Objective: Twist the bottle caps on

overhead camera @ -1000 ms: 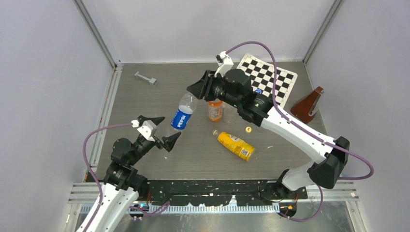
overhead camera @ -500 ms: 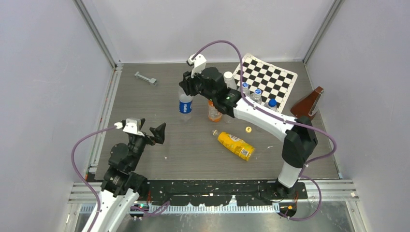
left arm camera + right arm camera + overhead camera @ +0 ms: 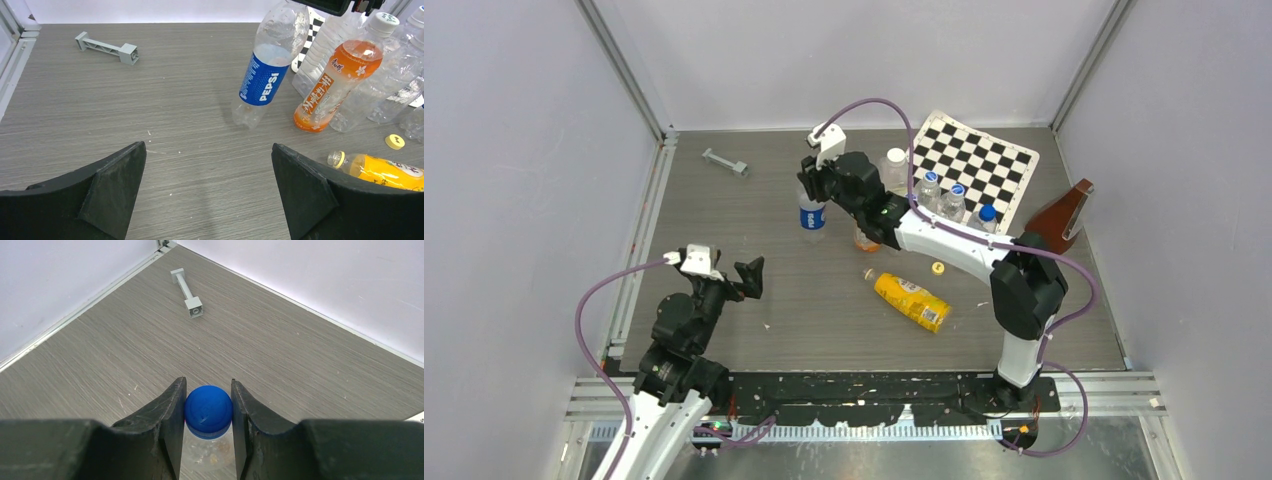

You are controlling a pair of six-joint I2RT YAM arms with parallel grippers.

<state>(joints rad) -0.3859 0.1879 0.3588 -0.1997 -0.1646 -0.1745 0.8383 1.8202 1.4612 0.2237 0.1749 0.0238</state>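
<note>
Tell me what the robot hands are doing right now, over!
Right gripper shut on blue cap, atop Pepsi bottle. Left gripper open, empty. Yellow cap loose beside lying juice bottle. Orange drink bottle stands close beside.

Blue cap [image 3: 208, 411] pinched in right gripper [image 3: 207, 390], atop upright Pepsi bottle [image 3: 810, 216]. Yellow cap [image 3: 938, 268] and toppled, uncapped juice bottle [image 3: 912, 300] well apart from gripper.
</note>
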